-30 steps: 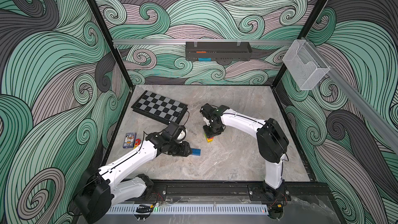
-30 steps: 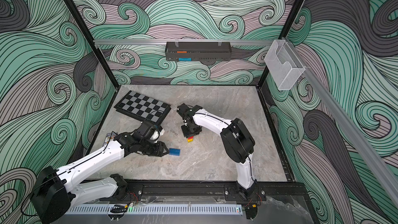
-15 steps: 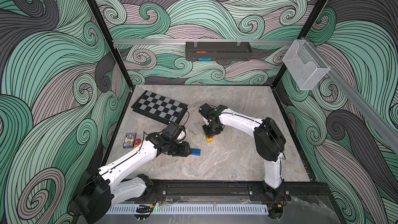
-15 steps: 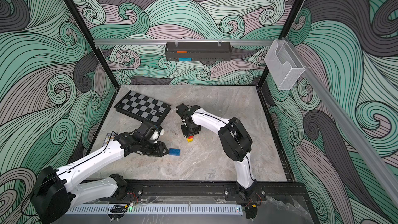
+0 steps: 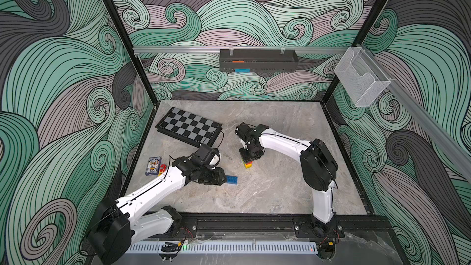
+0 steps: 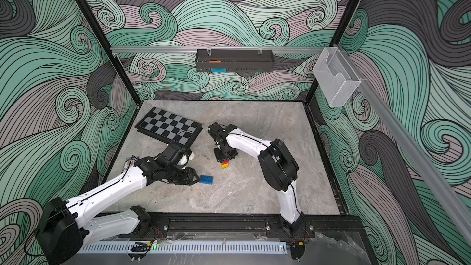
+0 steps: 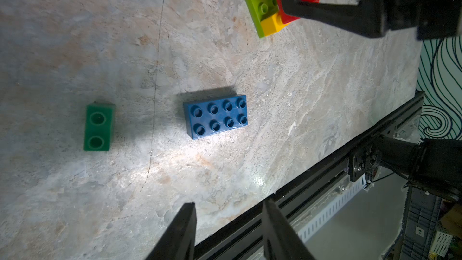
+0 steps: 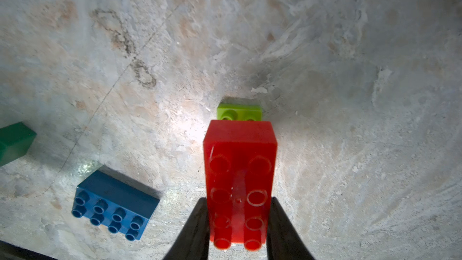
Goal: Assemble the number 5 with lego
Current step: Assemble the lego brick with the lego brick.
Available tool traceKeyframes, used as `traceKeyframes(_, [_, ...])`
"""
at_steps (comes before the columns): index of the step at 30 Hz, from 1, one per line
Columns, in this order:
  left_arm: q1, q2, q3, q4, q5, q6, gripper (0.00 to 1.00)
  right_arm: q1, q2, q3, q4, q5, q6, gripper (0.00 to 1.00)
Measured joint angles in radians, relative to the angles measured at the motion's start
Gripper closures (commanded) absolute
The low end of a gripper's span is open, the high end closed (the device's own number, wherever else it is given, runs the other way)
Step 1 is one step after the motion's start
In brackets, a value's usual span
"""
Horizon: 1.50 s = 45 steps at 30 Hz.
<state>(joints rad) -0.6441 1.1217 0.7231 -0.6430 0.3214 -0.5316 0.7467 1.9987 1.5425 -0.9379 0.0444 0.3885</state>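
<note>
Three bricks make up what stands of the number 5 [image 5: 248, 165] [image 6: 225, 164] on the bench [image 5: 267, 187]. A lime green brick [image 8: 238, 113] is at the bottom, a yellow brick [image 7: 271, 25] sits on it, and a red brick [image 8: 240, 176] is on top, studs up. You find this figure behind the blue brick [image 5: 232, 179] [image 6: 206, 179] and a little to its right, near it but not touching.

Your right gripper [image 8: 237, 201] [image 5: 249, 158] hangs straight over the figure and is clamped on the red brick. In the right wrist view one finger presses against each long side of that brick, at the end nearer the camera. Past the red brick's other end, the lime green brick pokes out with two studs showing.

Your left gripper [image 7: 228, 203] [image 5: 222, 176] [image 6: 195, 176] is open and holds nothing. It is low over the bench just to the left of the blue brick, its fingers pointing at the brick, with a strip of bare bench between them and it. The blue brick lies flat and alone, two rows of four studs facing up.

A dark green brick [image 7: 97, 127] [image 8: 13, 143] with two studs lies loose near the blue brick, apart from it. Both wrist views show it, but you cannot pick it out in the top views.

Well behind the blue brick and to its left lies the chessboard [image 5: 188, 130]. Farther to the blue brick's left, beyond the left arm, a blue patterned card box [image 5: 153, 165] lies close to the bench's edge.
</note>
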Motion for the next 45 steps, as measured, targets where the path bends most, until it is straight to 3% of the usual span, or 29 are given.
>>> traceKeyframes(45, [0.000, 0.000, 0.000, 0.000, -0.008, 0.000, 0.53, 0.024, -0.006, -0.047, 0.063, 0.062, 0.019, 1.00])
